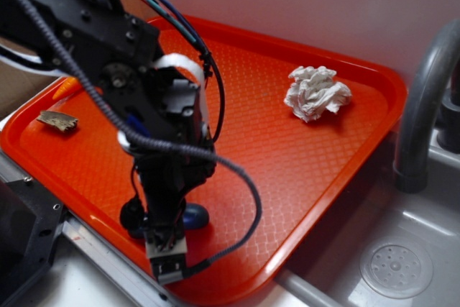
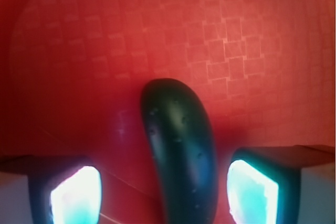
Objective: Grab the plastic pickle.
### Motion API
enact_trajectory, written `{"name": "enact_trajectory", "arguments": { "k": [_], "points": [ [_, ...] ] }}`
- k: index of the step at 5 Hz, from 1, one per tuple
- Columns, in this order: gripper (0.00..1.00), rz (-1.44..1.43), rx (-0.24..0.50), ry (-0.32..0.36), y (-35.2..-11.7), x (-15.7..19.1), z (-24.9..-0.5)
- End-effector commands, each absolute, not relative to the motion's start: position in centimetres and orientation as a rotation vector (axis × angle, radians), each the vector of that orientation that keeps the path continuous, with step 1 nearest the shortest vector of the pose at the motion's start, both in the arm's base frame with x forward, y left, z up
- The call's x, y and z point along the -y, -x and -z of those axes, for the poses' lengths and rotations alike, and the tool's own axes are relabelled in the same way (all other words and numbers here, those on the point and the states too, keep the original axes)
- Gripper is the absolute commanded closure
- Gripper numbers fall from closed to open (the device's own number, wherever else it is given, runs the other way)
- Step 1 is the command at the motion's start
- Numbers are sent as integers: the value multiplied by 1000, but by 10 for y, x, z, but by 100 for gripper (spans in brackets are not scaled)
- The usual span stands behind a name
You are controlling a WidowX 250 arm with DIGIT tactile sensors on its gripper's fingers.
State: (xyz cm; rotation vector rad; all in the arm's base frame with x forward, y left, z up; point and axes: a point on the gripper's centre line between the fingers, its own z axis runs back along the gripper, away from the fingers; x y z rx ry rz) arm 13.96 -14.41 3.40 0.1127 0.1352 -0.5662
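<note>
The plastic pickle (image 2: 181, 156) is a dark blue-green sausage shape lying on the orange tray (image 2: 220, 40). In the wrist view it lies between my two fingers, with a gap on each side. My gripper (image 2: 165, 195) is open and straddles it, touching neither side. In the exterior view my arm hides most of the pickle; only a dark blue end (image 1: 192, 216) shows near the tray's front edge, beside my gripper (image 1: 154, 215).
A crumpled white paper wad (image 1: 316, 92) lies at the tray's back right. A small brown scrap (image 1: 57, 121) lies at the left, with an orange piece (image 1: 66, 88) behind it. A grey faucet (image 1: 424, 98) and sink (image 1: 395, 267) stand right of the orange tray (image 1: 287, 156).
</note>
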Motion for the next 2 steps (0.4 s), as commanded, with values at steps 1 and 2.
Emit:
{"name": "enact_trajectory", "arguments": {
  "k": [1, 2],
  "points": [
    [100, 426, -254, -71, -142, 133, -29],
    [100, 417, -265, -101, -142, 132, -27]
  ]
}}
